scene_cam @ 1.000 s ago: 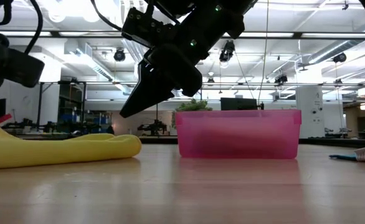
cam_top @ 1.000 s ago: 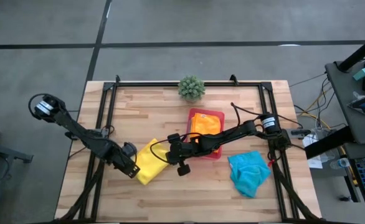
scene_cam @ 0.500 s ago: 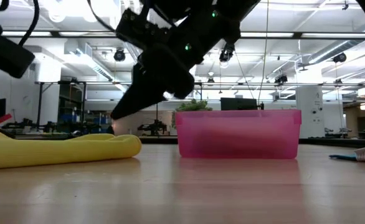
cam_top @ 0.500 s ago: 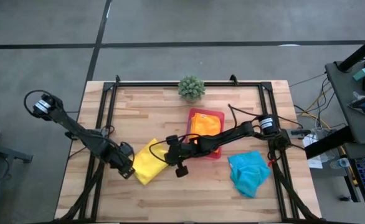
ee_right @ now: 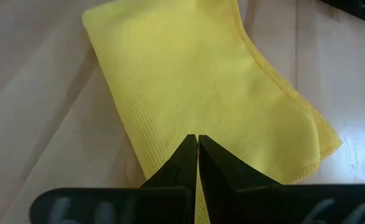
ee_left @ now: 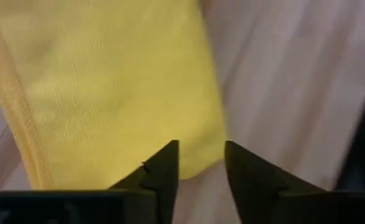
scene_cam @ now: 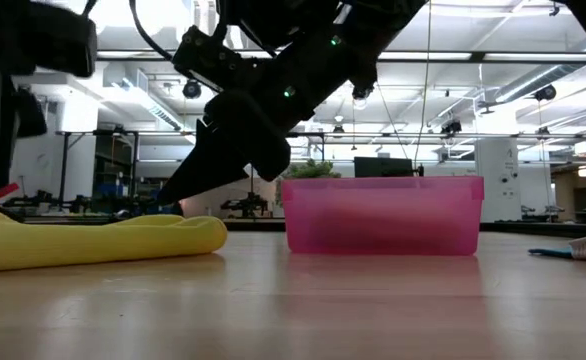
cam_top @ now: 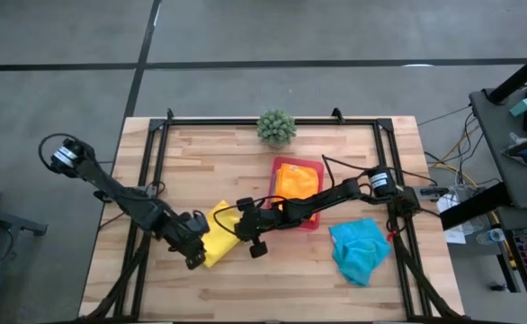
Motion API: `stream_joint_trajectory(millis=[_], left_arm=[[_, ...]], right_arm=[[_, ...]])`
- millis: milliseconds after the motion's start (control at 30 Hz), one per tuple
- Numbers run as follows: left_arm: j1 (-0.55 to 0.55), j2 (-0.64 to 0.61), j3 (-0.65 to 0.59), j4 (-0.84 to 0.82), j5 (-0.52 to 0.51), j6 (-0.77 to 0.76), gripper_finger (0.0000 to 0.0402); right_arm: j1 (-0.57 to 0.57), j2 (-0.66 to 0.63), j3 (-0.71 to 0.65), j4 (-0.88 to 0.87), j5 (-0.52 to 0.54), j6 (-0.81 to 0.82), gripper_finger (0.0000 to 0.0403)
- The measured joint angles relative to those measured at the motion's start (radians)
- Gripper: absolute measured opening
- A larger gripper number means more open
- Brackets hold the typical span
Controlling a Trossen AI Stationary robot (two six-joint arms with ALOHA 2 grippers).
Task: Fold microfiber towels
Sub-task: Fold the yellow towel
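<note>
The yellow towel lies folded on the surface, just on the left arm's side of the pink tray, its long axis running slantwise toward that tray. The left pincer sits at the towel's end farthest from the tray, fingers part open and empty, in the air above the cloth. The right pincer stands at the tray-side end, shut and holding nothing. Judged so, each arm has its own end within reach.
</note>
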Motion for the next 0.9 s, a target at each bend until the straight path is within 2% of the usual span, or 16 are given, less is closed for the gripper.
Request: stream_joint_trajectory(millis=[167, 300, 567, 900], left_arm=[[0.0, 0.114, -0.003, -0.039, 0.057, 0.017, 0.0043], [0.001, 0.192, -0.003, -0.036, 0.059, 0.018, 0.0006], [0.001, 0.26, 0.0, -0.033, 0.08, 0.026, 0.0007], [0.001, 0.186, -0.004, -0.093, 0.112, 0.017, 0.0008]], right_arm=[[0.0, 0.011, 0.0, -0.004, 0.001, 0.0, 0.0009], [0.0, 0.022, 0.0, -0.007, 0.005, 0.008, 0.0009], [-0.011, 0.023, 0.001, -0.04, 0.009, 0.027, 0.0009], [-0.034, 0.024, 0.001, -0.122, 0.029, 0.061, 0.0009]])
